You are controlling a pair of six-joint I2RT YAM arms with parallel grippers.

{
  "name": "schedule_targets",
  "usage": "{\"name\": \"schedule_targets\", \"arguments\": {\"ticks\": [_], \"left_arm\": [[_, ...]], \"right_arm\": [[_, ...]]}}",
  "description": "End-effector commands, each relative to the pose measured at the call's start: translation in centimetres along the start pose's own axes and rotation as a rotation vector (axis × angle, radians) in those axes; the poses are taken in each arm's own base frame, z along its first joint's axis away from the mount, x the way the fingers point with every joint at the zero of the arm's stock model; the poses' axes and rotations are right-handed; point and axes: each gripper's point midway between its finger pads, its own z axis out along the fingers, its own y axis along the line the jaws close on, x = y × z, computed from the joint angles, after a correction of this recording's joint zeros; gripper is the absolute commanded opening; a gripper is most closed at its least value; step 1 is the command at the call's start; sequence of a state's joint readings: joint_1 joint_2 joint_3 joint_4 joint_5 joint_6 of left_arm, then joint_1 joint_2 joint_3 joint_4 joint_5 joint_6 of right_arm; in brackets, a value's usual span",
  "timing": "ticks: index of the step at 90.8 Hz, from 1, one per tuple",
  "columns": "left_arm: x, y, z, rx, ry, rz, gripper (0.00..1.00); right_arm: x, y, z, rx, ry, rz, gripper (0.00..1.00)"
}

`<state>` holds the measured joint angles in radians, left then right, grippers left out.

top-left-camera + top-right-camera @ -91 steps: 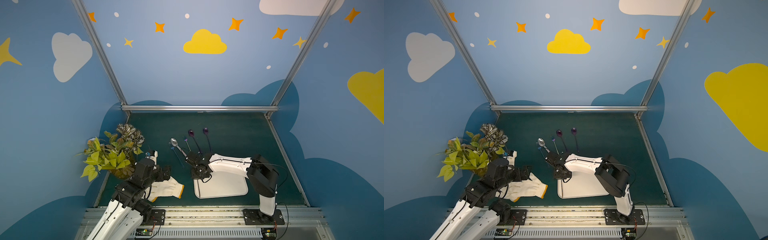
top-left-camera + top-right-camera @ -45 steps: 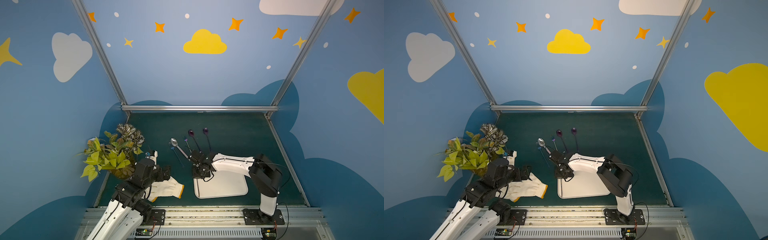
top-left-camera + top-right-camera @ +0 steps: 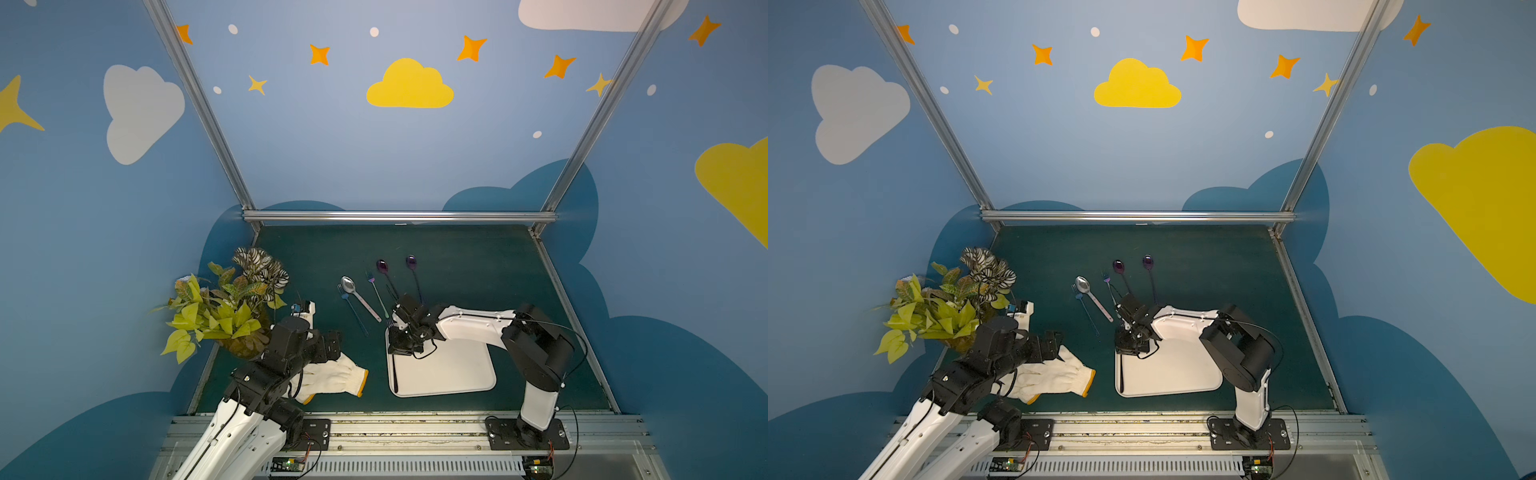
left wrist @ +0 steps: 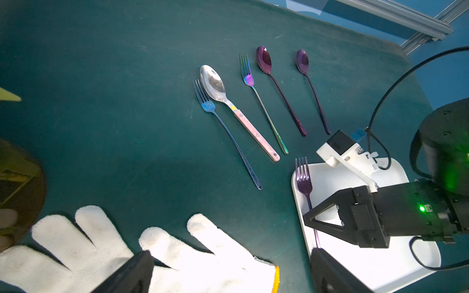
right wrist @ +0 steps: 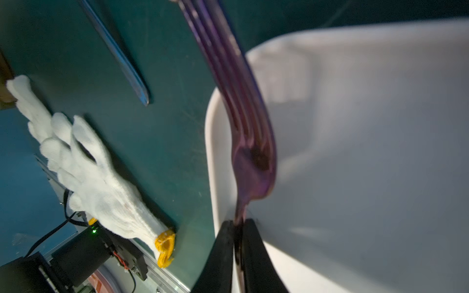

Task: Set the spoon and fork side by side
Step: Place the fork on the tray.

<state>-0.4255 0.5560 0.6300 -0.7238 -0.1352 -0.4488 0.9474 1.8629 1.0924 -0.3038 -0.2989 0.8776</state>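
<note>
A purple fork (image 4: 303, 182) lies along the left edge of the white tray (image 4: 330, 182), its tines (image 3: 390, 322) over the tray's far corner. My right gripper (image 5: 237, 223) is starting to open at the fork's thin neck (image 5: 251, 142), fingers close on either side; a top view shows it at the tray corner (image 3: 395, 343). A lone purple spoon (image 4: 302, 61) lies on the green mat beyond the tray (image 3: 411, 262). My left gripper (image 4: 231, 271) stands wide open above a white glove (image 4: 76, 241), holding nothing.
On the mat lie a blue fork (image 4: 223, 126) beside a pink-handled spoon (image 4: 215, 83), and a rainbow fork (image 4: 250, 81) beside another purple spoon (image 4: 264, 59). A potted plant (image 3: 224, 307) stands at the left edge. The glove (image 3: 336, 374) lies near the front.
My right gripper has edged slightly right, toward the tray's far left corner. The left arm has not moved.
</note>
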Motion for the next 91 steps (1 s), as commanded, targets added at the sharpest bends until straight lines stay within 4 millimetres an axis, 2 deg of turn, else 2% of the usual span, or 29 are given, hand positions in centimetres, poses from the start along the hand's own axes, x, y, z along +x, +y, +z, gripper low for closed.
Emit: {"name": "schedule_targets", "arguments": {"ticks": [1,27,35,47,60,70,91], "left_arm": [[0.0,0.3,0.2,-0.011,-0.008,0.008,1.0],[0.0,0.3,0.2,-0.014,-0.008,0.007,1.0],[-0.1,0.3,0.2,-0.014,-0.009,0.007,1.0],[-0.1,0.3,0.2,-0.012,-0.008,0.007,1.0],[-0.1,0.3,0.2,-0.012,-0.009,0.007,1.0],[-0.1,0.3,0.1,-0.011,-0.011,0.006,1.0],[-0.2,0.3,0.1,-0.011,-0.013,0.007,1.0]], "right_arm": [[1.5,-2.9,1.3,0.059,0.047,0.022,0.16],[1.7,-3.3,0.2,0.084,0.045,-0.001,0.19],[1.7,-2.9,-0.4,0.102,0.044,-0.029,0.25],[1.4,-2.4,-1.7,0.149,0.008,-0.055,0.31],[1.2,-2.7,-3.4,0.205,-0.036,-0.036,0.39],[1.3,-2.9,-4.8,0.245,-0.064,-0.047,0.42],[1.5,-1.6,-7.1,0.283,-0.094,-0.093,0.44]]}}
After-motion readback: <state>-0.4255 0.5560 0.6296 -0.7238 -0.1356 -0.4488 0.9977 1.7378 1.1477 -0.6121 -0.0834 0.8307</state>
